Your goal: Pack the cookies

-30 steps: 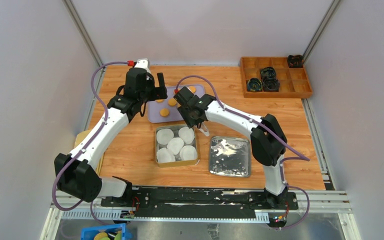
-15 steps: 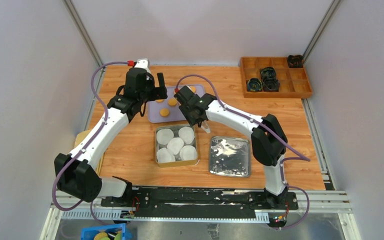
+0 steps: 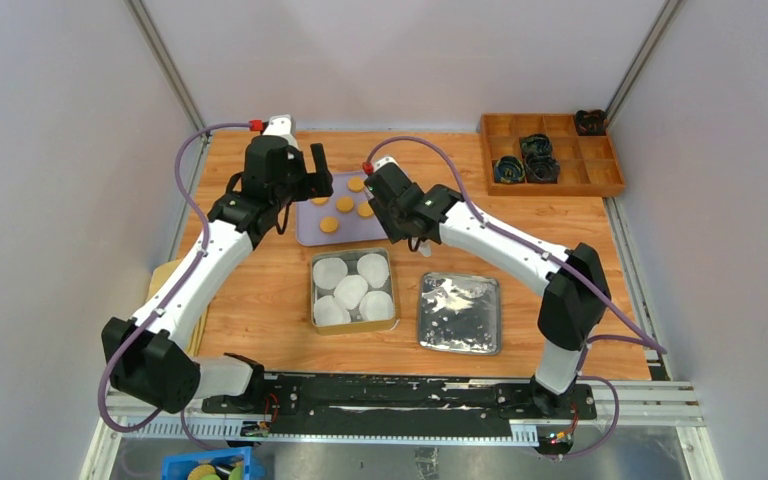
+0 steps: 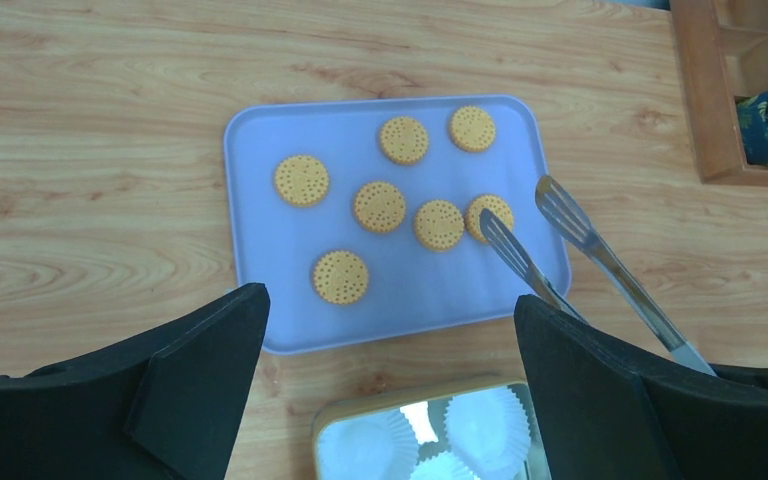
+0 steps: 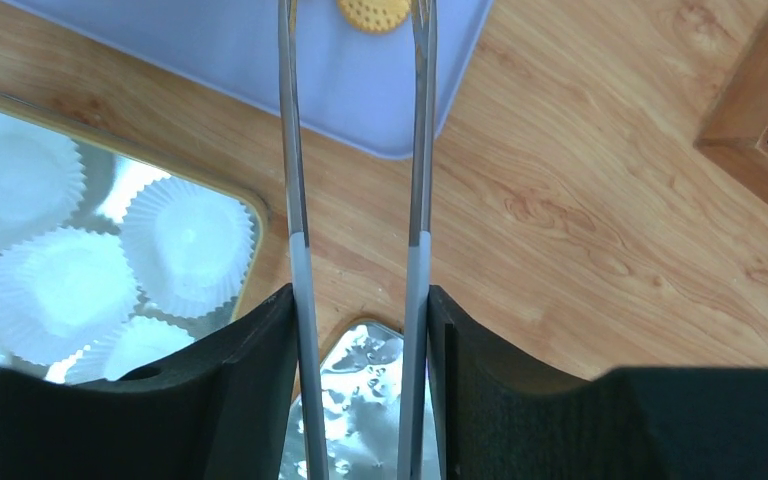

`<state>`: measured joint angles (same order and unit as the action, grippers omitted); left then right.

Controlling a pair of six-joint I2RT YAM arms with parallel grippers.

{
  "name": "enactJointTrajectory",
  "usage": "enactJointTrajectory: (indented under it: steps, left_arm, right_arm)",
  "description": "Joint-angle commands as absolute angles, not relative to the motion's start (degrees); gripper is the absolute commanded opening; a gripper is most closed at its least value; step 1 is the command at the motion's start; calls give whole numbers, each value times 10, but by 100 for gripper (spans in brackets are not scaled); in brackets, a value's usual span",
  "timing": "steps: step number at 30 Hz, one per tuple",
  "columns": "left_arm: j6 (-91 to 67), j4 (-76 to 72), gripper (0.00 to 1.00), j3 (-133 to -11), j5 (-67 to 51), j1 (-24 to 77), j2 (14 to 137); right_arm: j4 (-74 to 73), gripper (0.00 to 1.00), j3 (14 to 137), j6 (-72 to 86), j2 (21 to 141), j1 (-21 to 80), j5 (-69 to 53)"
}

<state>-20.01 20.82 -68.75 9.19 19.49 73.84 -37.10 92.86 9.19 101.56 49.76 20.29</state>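
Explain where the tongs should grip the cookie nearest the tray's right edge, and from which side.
Likely the cookie's rim, pinched at two opposite points, with the tongs coming low from the tray's right edge. It lies flat, so only its thin edge offers purchase; a neighbour crowds its left.

Seven cookies [image 4: 379, 206] are seen lying flat on a pale lilac tray [image 4: 260, 260]. Each is a small round orange-tan disc, marked with rows of tiny holes. They are spread in a loose group and none is stacked. Two at the right lie just beside each other, and the rightmost is partly covered by a blade of the tongs [image 4: 508, 243].
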Motion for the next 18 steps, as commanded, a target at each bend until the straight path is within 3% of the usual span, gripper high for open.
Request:
enactJointTrajectory:
  steps: [1, 18]
  left_arm:
    - [-205, 208, 100, -687, 79, 198, 737]
    - [-203, 207, 100, -690, 81, 198, 736]
  right_arm:
    - [-371, 50, 881, 95, 1011, 492, 231]
    - [-328, 51, 832, 118, 1055, 458, 184]
